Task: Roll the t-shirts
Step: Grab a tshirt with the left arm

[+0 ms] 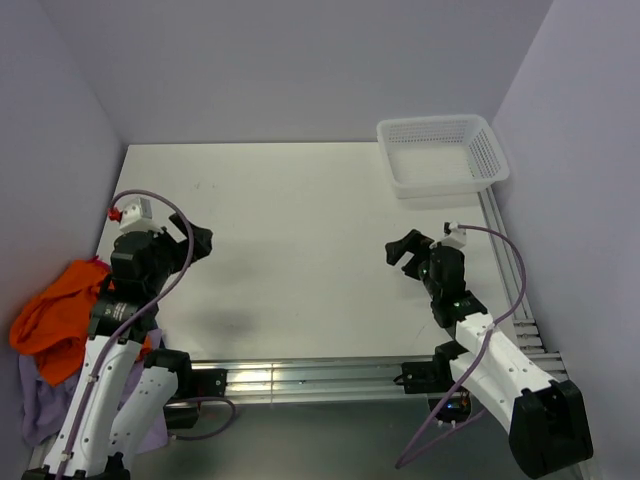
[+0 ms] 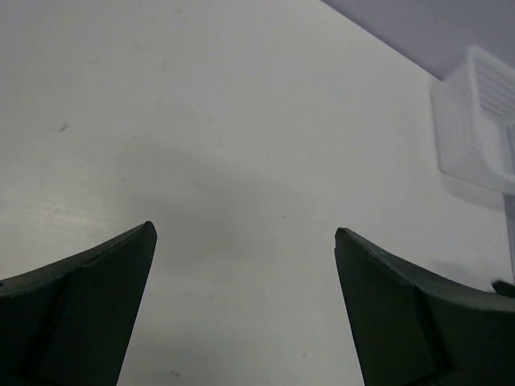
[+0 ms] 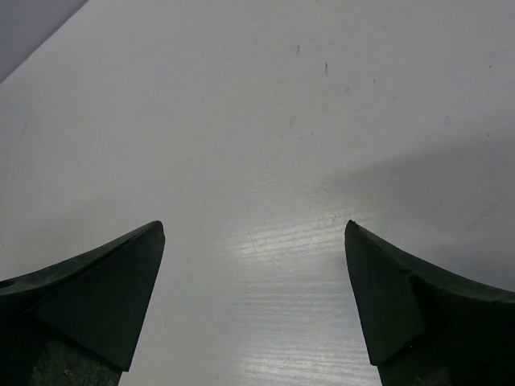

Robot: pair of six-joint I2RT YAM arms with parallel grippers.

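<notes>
Top external view shows the white table point(image 1: 300, 220) spread before both arms. The t-shirts lie heaped at its near left, beside the left arm: an orange t-shirt point(image 1: 50, 305) over a lavender one point(image 1: 35, 400). A white basket point(image 1: 495, 165) sits far right. The left gripper point(image 1: 197, 238) and right gripper point(image 1: 403, 250) hover with jaws spread wide, holding nothing. Rolling looks unstarted. I'd say the next move is for the left arm to fetch the orange shirt and lay it flat.

Basket point(image 1: 440, 183) on the far right corner of the counter point(image 1: 300, 230), pile of t-shirts point(image 1: 55, 310) off the near left edge, beside the left arm point(image 1: 108, 352).
</notes>
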